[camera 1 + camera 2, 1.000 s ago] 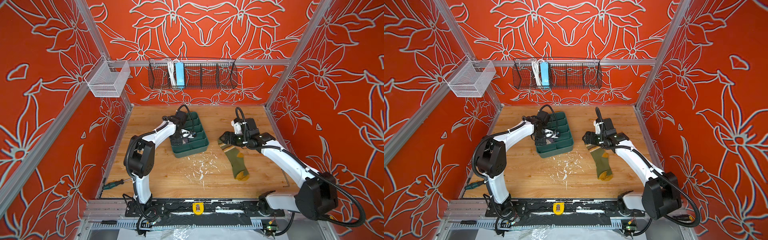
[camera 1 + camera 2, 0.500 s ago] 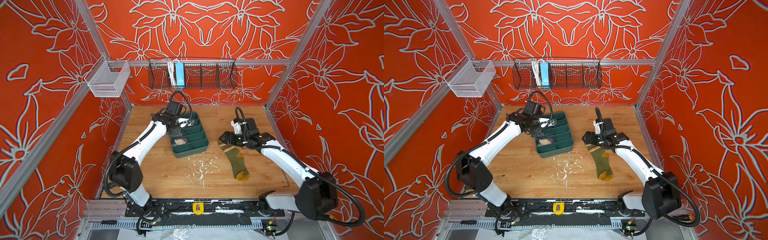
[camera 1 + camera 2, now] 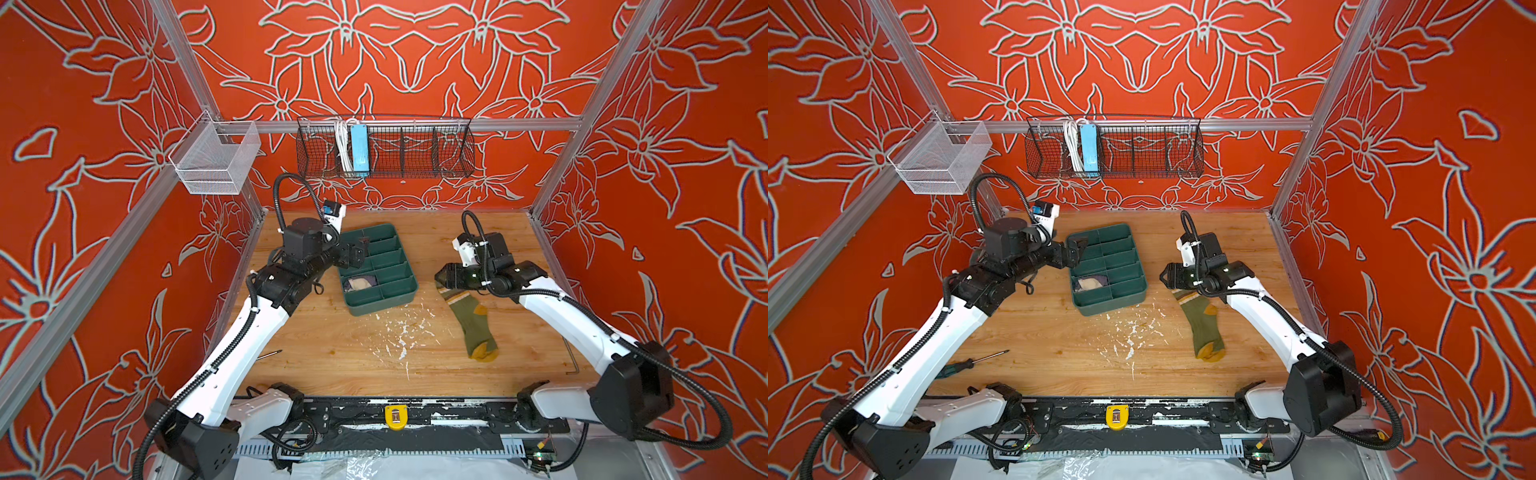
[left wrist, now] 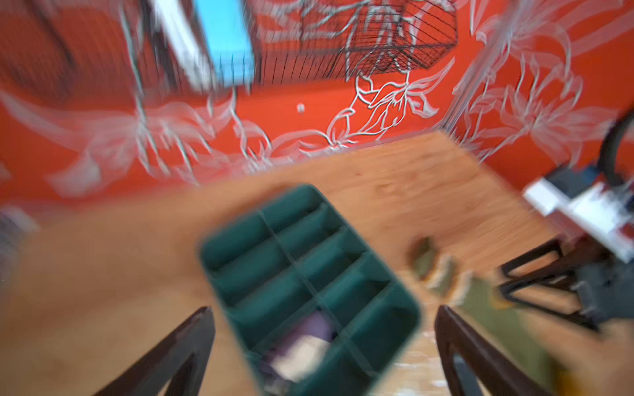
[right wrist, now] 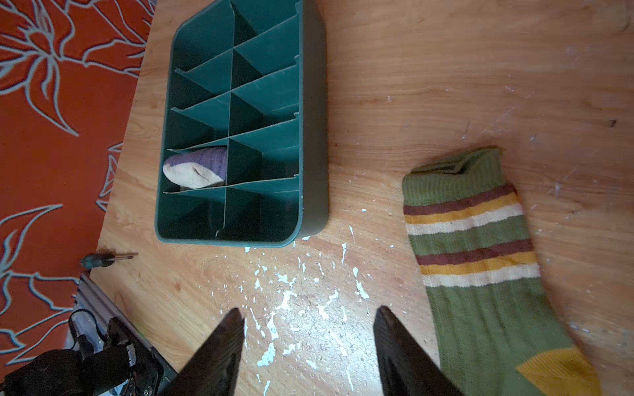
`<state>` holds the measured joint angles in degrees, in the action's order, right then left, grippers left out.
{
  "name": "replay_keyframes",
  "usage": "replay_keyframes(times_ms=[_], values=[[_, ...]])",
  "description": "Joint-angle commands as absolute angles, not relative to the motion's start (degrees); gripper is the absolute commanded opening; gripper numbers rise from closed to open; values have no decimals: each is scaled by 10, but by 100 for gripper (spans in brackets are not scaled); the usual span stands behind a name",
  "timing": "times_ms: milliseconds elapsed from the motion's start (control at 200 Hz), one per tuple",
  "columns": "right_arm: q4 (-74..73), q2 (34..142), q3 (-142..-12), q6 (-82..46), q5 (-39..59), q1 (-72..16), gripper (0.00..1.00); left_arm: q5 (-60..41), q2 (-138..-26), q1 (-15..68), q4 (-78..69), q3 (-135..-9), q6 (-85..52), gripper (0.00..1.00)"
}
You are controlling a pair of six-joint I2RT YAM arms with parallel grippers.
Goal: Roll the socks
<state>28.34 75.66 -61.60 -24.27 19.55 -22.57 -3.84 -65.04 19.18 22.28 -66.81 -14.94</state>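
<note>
An olive green sock [image 3: 471,322] [image 3: 1203,328] with striped cuff and mustard toe lies flat on the wooden table. My right gripper [image 3: 441,276] [image 3: 1166,276] hovers at its cuff end. In the right wrist view the right gripper [image 5: 308,315] is open and empty over white-flecked wood, with the sock [image 5: 480,260] beside one finger. The purple sock [image 3: 359,284] [image 5: 197,168], rolled with its cream end showing, sits in a compartment of the green tray [image 3: 384,303] [image 5: 314,137]. My left gripper [image 3: 358,249] [image 4: 324,310] hangs open and empty above the tray's far left; its wrist view is blurred.
A screwdriver [image 3: 971,363] [image 5: 103,260] lies near the table's front left edge. On the back wall hang a black wire basket [image 3: 386,149] and, at the left corner, a white mesh basket [image 3: 216,162]. White flecks [image 3: 399,332] mark the wood between tray and sock.
My left gripper has lifted out of the tray, and that arm's elbow has swung up towards the front left. The right gripper's jaws have narrowed a little, staying at the sock's cuff.
</note>
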Motion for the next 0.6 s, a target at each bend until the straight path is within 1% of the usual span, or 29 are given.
replay_keyframes(times_ms=[0, 35, 110, 275, 425, 525, 596], values=[[297, 727, -594, -257, 161, -225, 63, -40, -658, 199, 283, -624, -471, 84], [292, 720, -583, -262, 158, -225, 64, -30, -665, 212, 299, -612, -509, 84], [283, 709, -564, -271, 156, -225, 64, 4, -688, 246, 324, -605, -543, 81], [270, 698, -533, -277, 162, -225, 65, 34, -775, 292, 350, -649, -570, 80], [265, 694, -516, -274, 158, -225, 65, 102, -845, 301, 375, -691, -600, 80], [265, 695, -513, -272, 158, -225, 65, 161, -877, 301, 388, -700, -619, 80], [265, 697, -513, -267, 158, -225, 65, 183, -900, 301, 387, -705, -619, 81]])
